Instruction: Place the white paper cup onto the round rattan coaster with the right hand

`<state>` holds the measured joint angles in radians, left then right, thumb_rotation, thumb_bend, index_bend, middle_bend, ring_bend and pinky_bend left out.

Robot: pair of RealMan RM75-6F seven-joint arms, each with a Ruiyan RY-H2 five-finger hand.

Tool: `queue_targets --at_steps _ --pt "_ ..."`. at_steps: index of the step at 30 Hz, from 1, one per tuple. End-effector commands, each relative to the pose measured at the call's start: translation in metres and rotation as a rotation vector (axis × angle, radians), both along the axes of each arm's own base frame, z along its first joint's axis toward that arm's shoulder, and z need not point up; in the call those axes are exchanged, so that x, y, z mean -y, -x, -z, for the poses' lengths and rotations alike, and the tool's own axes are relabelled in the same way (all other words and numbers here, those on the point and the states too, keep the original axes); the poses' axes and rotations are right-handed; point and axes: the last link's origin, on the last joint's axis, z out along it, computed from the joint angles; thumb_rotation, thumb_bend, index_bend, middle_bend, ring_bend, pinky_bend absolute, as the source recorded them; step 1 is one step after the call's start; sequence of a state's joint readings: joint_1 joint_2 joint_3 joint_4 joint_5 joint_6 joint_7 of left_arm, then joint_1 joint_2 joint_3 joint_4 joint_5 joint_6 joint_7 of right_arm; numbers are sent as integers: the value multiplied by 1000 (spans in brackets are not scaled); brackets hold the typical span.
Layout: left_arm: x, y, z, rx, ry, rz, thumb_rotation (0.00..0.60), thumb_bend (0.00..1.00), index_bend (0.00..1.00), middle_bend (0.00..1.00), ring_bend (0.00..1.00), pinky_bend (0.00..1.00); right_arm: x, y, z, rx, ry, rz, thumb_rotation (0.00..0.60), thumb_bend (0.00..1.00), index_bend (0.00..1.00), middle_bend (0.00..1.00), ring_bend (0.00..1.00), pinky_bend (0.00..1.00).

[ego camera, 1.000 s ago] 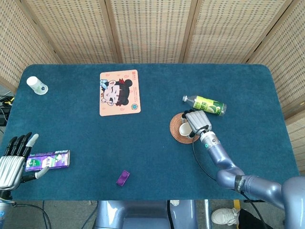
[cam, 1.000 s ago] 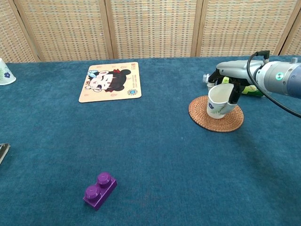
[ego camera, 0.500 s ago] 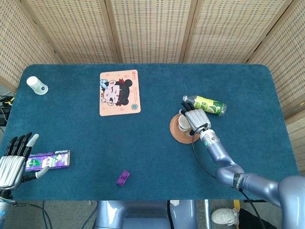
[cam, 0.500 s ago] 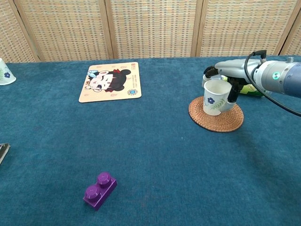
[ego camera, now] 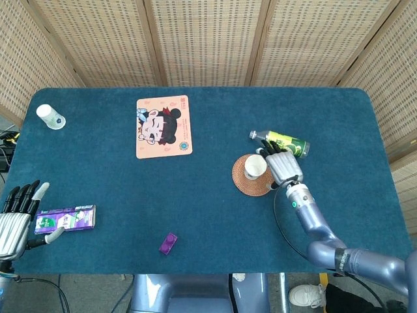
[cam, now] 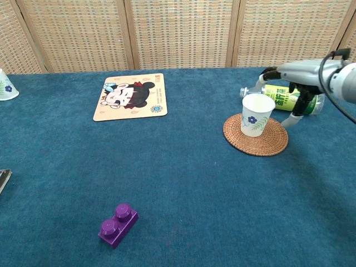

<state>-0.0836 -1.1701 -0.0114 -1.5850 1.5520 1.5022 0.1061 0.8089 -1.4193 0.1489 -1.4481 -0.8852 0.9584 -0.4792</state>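
A white paper cup (ego camera: 255, 167) (cam: 255, 114) with a blue flower print stands upright on the round rattan coaster (ego camera: 242, 182) (cam: 256, 142). My right hand (ego camera: 284, 166) (cam: 291, 77) hovers just right of the cup with its fingers spread, apart from it and holding nothing. My left hand (ego camera: 17, 218) rests open at the table's near left edge, beside a purple box (ego camera: 65, 219); the chest view does not show this hand.
A green bottle (ego camera: 284, 143) (cam: 289, 100) lies on its side just behind my right hand. A cartoon mat (ego camera: 163, 126) (cam: 131, 96) lies at centre left. Another paper cup (ego camera: 50, 117) (cam: 4, 87) sits far left. A purple brick (ego camera: 168, 243) (cam: 118, 224) lies near the front.
My right hand set the tilted cup upright on the coaster, let go of it and drew back to the right with its fingers spread. The left hand stayed put.
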Motion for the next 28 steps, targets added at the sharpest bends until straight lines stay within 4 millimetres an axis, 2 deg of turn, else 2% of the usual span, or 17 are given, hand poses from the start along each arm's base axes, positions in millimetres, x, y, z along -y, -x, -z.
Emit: queue_targets --at_steps 1,4,7,12,15,19,28 --pt "1 -2 0 -2 -1 10 0 84 0 0 0 0 -28 21 -26 11 67 8 600 32 137 0 0 171" --pt "2 -4 1 -6 1 15 0 85 0 0 0 0 -45 32 -37 49 102 -5 600 32 109 0 0 66" --pt "2 -5 2 -13 3 18 0 85 0 0 0 0 -65 42 -47 90 148 -42 600 32 63 0 0 5" --pt "2 -5 3 -21 1 19 0 85 0 0 0 0 -90 51 -54 123 201 -101 600 33 11 0 0 0" --pt "2 -5 3 -26 -1 15 0 86 0 0 0 0 -116 60 -56 138 238 -133 600 33 0 0 0 0" --pt "2 -5 4 -33 -6 14 0 86 0 0 0 0 -142 71 -55 138 251 -140 600 33 0 0 0 0" --pt "4 -6 3 -45 -19 20 0 85 0 0 0 0 -163 88 -65 157 327 -135 600 32 0 0 0 0"
